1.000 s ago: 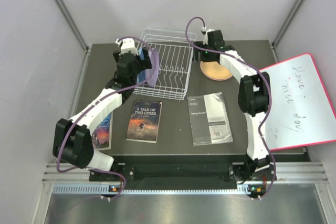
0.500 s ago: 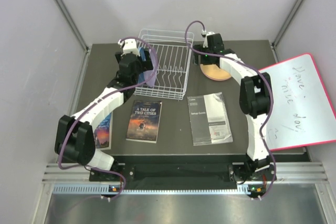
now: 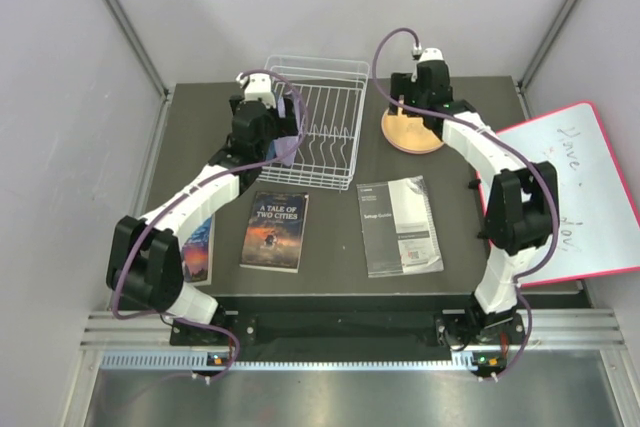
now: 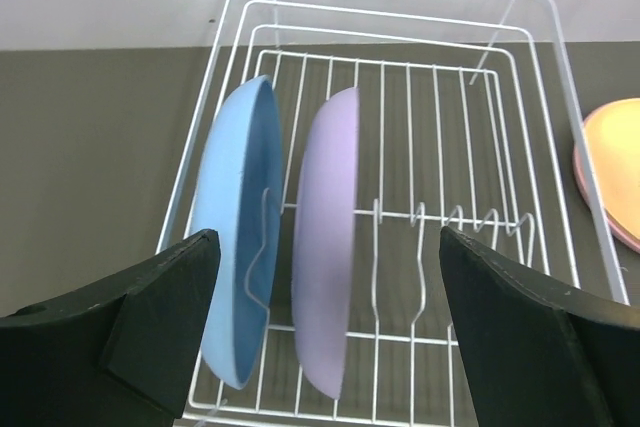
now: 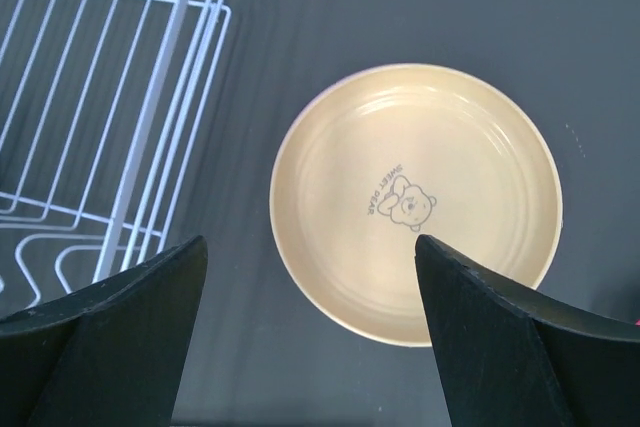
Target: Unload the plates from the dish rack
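The white wire dish rack (image 3: 325, 122) stands at the back middle of the table. A light blue plate (image 4: 235, 237) and a lilac plate (image 4: 325, 247) stand on edge in its left slots. My left gripper (image 4: 325, 247) is open, just above and in front of these two plates, one finger on each side. An orange-tan plate (image 5: 415, 202) lies flat on the table right of the rack, on top of a pink plate whose rim (image 4: 582, 179) shows. My right gripper (image 5: 308, 244) is open and empty above the orange-tan plate's left edge.
A "Tale of Two Cities" book (image 3: 275, 230) and a grey manual (image 3: 400, 224) lie in front of the rack. Another book (image 3: 197, 247) lies under the left arm. A whiteboard (image 3: 580, 197) leans at the table's right edge.
My left gripper has moved right, closer over the two plates in the rack. My right gripper has risen and shifted right, away from the orange-tan plate.
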Tool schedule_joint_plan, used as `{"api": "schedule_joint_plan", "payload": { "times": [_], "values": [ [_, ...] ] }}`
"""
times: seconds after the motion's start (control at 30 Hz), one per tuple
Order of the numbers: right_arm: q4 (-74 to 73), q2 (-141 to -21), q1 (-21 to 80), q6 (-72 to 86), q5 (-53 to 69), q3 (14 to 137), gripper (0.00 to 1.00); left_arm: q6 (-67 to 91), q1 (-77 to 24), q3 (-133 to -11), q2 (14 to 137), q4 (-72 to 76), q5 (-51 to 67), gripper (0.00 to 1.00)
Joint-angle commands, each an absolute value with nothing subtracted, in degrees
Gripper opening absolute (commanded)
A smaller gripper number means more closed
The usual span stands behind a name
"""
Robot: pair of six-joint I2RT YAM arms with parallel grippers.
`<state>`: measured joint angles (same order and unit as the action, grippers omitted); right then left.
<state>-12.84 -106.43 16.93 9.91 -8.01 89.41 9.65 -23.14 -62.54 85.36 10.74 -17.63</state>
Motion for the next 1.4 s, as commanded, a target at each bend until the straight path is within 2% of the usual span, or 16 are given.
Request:
{"api": "schedule_joint_plan", "payload": {
  "times": [0.0, 0.3, 0.5, 0.53, 0.57, 0.77, 0.87, 0.9, 0.97, 1.1, 1.33, 1.37],
  "values": [
    [-11.0, -104.6, 16.0, 11.8, -8.9, 86.2, 0.85, 6.4, -24.6, -65.4, 85.9, 13.5, -15.5, 0.93],
    [-11.1, -102.7, 15.6, 12.5, -9.1, 83.2, 0.85, 4.4, -26.5, -65.6, 89.6, 12.2, -17.6, 0.86],
    [-11.0, -99.1, 15.6, 12.5, -10.0, 81.0, 0.85, 2.3, -27.5, -63.7, 91.9, 16.0, -24.5, 0.72],
    [-11.0, -98.7, 15.5, 12.5, -10.4, 80.7, 0.85, 1.5, -27.7, -63.5, 92.1, 16.4, -25.4, 0.68],
    [-10.8, -97.9, 15.6, 12.4, -10.6, 80.4, 0.85, 1.1, -27.9, -63.3, 92.2, 17.4, -26.0, 0.58],
    [-10.9, -96.8, 15.5, 12.4, -11.5, 79.2, 0.85, -1.0, -28.7, -63.7, 93.8, 17.9, -28.6, 0.38],
    [-10.9, -96.5, 15.5, 12.7, -11.7, 78.7, 0.85, -1.8, -29.2, -63.8, 94.0, 18.7, -30.1, 0.21],
    [-11.2, -96.5, 15.5, 12.8, -11.9, 78.6, 0.85, -1.8, -29.4, -64.2, 94.2, 18.9, -30.7, 0.07],
    [-11.3, -96.0, 15.5, 13.3, -12.2, 78.2, 0.85, -3.0, -29.8, -64.9, 94.9, 19.3, -33.2, 0.00],
    [-12.0, -94.3, 15.7, 13.4, -14.1, 77.0, 0.85, -6.4, -32.0, -66.9, 96.9, 21.7, -40.9, 0.00],
    [-12.4, -90.3, 16.0, 13.5, -16.5, 74.4, 0.86, -18.0, -35.4, -69.0, 101.2, 32.2, -53.7, 0.00],
    [-12.4, -89.9, 16.0, 13.4, -17.0, 74.1, 0.86, -19.9, -35.8, -69.2, 101.8, 37.2, -56.1, 0.00]
  ]
}}
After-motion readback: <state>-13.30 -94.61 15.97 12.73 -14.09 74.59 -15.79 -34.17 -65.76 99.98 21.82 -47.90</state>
